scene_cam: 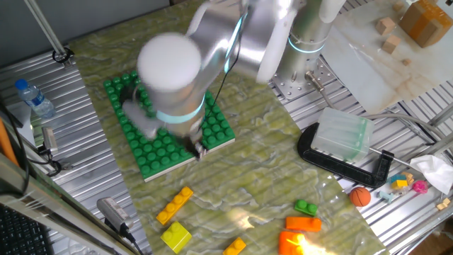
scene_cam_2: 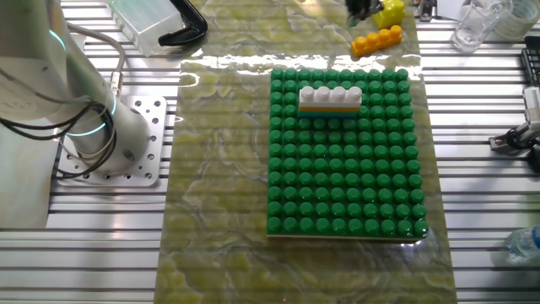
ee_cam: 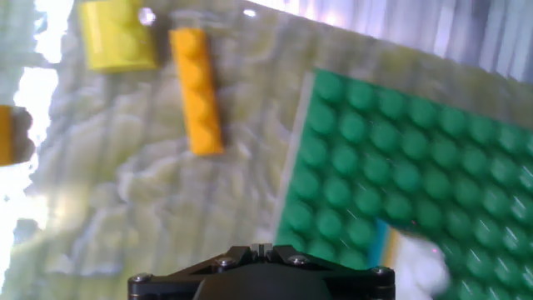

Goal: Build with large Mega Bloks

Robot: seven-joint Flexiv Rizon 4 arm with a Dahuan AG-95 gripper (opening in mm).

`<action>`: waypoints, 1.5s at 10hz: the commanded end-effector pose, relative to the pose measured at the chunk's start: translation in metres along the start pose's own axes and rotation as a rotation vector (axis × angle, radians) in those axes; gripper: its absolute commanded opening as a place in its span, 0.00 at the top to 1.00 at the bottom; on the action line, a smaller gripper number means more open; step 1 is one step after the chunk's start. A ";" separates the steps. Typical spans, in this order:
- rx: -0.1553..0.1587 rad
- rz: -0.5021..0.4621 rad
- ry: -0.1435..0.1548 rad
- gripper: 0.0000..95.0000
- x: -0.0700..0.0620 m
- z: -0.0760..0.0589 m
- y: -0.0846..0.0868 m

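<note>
Mega Bloks so far: one white four-stud bar stacked on one yellow-orange bar on one blue bar, upper middle of the green studded baseplate. One more orange-yellow bar and one yellow brick lie loose along the top edge on the marbled worktop. The fingers are shut.

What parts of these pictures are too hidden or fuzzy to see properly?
- Gripper: in one fixed view the blurred arm covers it.
- White brick stack: hidden by the arm in one fixed view, blurred in the hand view.
- Orange bricks: lost in glare, cut by the bottom edge.
</note>
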State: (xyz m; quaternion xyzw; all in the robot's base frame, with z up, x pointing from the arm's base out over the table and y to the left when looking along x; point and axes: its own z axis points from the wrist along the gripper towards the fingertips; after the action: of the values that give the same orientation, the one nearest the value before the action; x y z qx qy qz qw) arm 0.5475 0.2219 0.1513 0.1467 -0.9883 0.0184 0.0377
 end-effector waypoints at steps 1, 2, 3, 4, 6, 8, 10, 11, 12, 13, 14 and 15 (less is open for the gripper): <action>-0.022 0.073 -0.061 0.80 -0.009 0.018 0.000; -0.021 0.088 -0.072 0.80 -0.016 0.025 0.001; -0.030 0.099 -0.079 0.80 -0.020 0.026 0.002; -0.037 0.110 -0.078 0.80 -0.020 0.026 0.002; -0.049 0.097 -0.023 0.80 -0.020 0.026 0.002; -0.053 0.047 0.009 0.60 -0.020 0.026 0.002; -0.057 0.030 0.021 0.60 -0.019 0.027 0.001; -0.057 0.027 0.015 0.60 -0.023 0.033 0.003; -0.055 0.030 0.011 0.60 -0.028 0.037 0.007; -0.053 0.034 0.006 0.60 -0.033 0.041 0.011; -0.055 0.037 0.001 0.60 -0.039 0.047 0.015; -0.055 0.047 -0.002 0.60 -0.045 0.053 0.018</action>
State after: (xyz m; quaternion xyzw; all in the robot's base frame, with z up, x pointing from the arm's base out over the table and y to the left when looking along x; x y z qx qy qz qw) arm 0.5815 0.2491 0.0951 0.1419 -0.9885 -0.0081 0.0521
